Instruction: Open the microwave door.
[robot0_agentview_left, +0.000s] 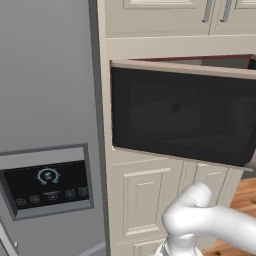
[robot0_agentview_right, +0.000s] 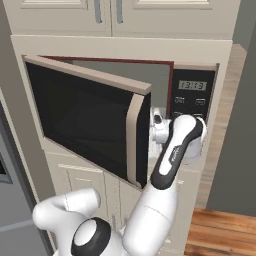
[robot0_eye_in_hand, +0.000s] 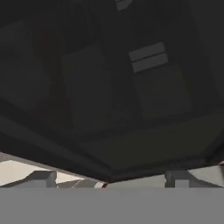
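Left base view, door: the microwave door (robot0_agentview_left: 182, 115) stands swung out from the cabinet front, hinged on its left, with its top trim tilted across the frame. I can see a strip of reddish rim and grey cavity above it.
Left base view, surroundings: the grey refrigerator (robot0_agentview_left: 47, 75) stands to the left, with its display panel (robot0_agentview_left: 46, 183) low down. Cream cabinet doors (robot0_agentview_left: 150, 205) sit below the microwave.
Right base view, door: here the door (robot0_agentview_right: 85, 115) is open by a fair angle, and its beige handle (robot0_agentview_right: 132, 142) is on the free edge, nearest me. The microwave (robot0_agentview_right: 165, 80) shows its cavity behind, with the control strip (robot0_agentview_right: 192, 97) at the right.
Right base view, arm: my wrist reaches up just right of the door's free edge, in front of the control strip. The claw (robot0_agentview_right: 156, 120) sits behind the door edge, so I cannot tell from this side whether it is spread or closed.
Hand view, claw: the two finger tips (robot0_eye_in_hand: 41, 178) show at the bottom, well apart with nothing between them, so I read the claw as spread. The door's dark inner face lies ahead.
Step in hand: I judge this as mid-swing, pushing the door from its inner side.
Next move: sweep left and toward me along the door's arc, keeping contact near the free edge and the wrist clear of the control strip.
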